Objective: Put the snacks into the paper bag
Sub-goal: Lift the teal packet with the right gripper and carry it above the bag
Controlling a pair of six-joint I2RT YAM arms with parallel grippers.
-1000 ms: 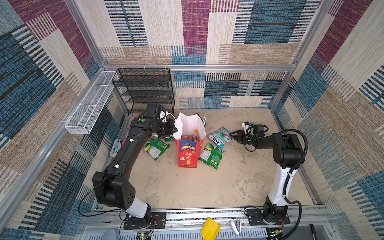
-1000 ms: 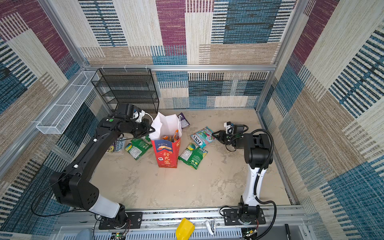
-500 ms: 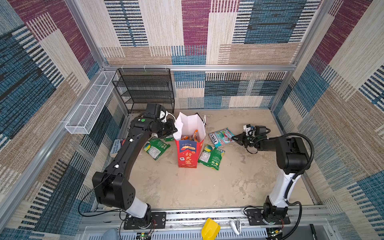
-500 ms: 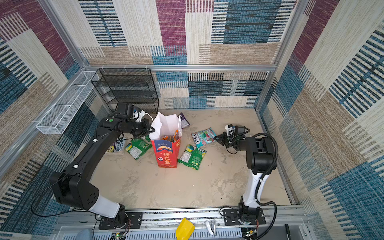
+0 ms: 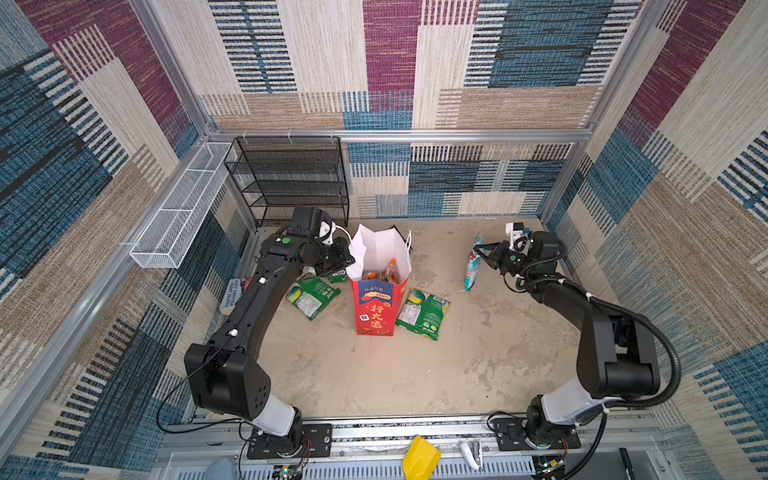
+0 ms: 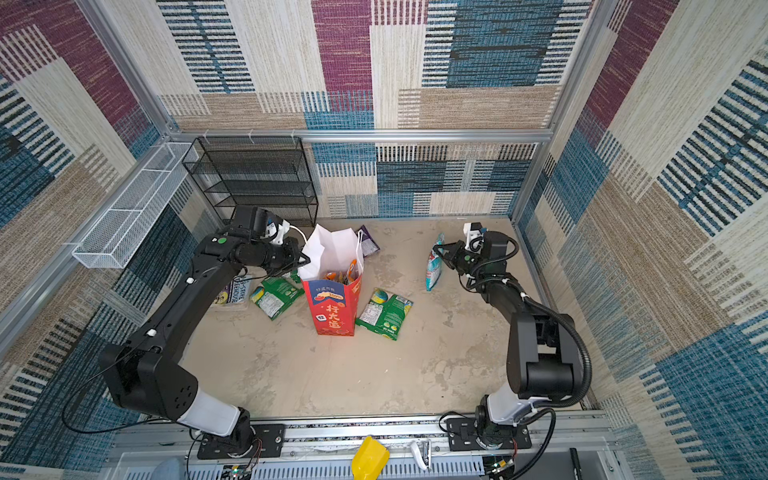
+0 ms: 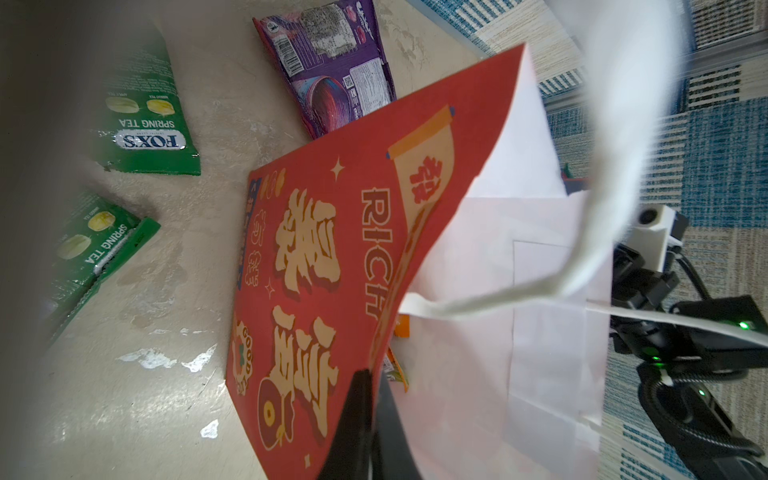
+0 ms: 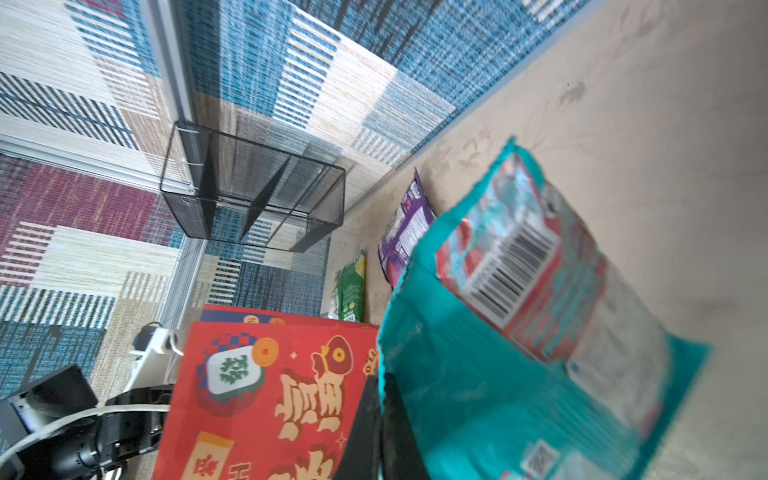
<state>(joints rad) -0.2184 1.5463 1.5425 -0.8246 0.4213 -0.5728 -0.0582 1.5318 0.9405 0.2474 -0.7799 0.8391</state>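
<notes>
The red paper bag point(image 5: 376, 307) point(image 6: 332, 309) stands upright in the middle of the floor with its white inside showing and orange snacks point(image 5: 380, 272) in it. My left gripper point(image 5: 347, 259) point(image 7: 372, 374) is shut on the bag's rim point(image 7: 390, 316). My right gripper point(image 5: 478, 251) point(image 8: 380, 380) is shut on the top edge of a teal snack pouch point(image 5: 472, 268) point(image 8: 519, 332), which hangs off the floor to the right of the bag. Green pouches point(image 5: 311, 295) point(image 5: 422, 313) lie on either side of the bag. A purple pouch point(image 6: 368, 241) point(image 7: 332, 62) lies behind it.
A black mesh rack point(image 5: 291, 178) stands against the back wall at the left. A white wire basket point(image 5: 174, 216) hangs on the left wall. A flat book point(image 5: 235, 291) lies by the left wall under my left arm. A yellow object point(image 5: 419, 461) sits on the front rail.
My right gripper shut on the teal pouch, which lay flat beside the bag, and carried it up and to the right. The left gripper and the bag stayed put.
</notes>
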